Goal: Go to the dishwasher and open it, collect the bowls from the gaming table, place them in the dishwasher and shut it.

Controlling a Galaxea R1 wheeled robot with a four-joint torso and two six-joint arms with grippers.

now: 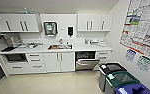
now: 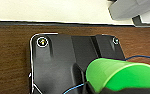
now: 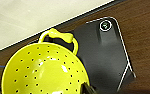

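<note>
The dishwasher (image 1: 86, 64) stands under the counter, right of the sink, across the room from me. Its stainless-steel door is tilted partly open, and a dark interior with a rack shows above it. A green cup (image 2: 121, 75) hangs close to the left wrist camera, with my left gripper (image 2: 116, 90) shut on its lower edge. In the right wrist view, a yellow perforated bowl (image 3: 44, 73) with a loop handle is held at its rim by my right gripper (image 3: 88, 89). The gaming table is out of the head camera's view.
Three bins stand at the right wall near the dishwasher: a grey one with a black lid (image 1: 110, 72), a green-lidded one (image 1: 121, 79) and a blue one (image 1: 134, 89). White cabinets (image 1: 58, 61), a sink (image 1: 59, 46) and a counter run along the far wall. Pale floor (image 1: 53, 83) lies between.
</note>
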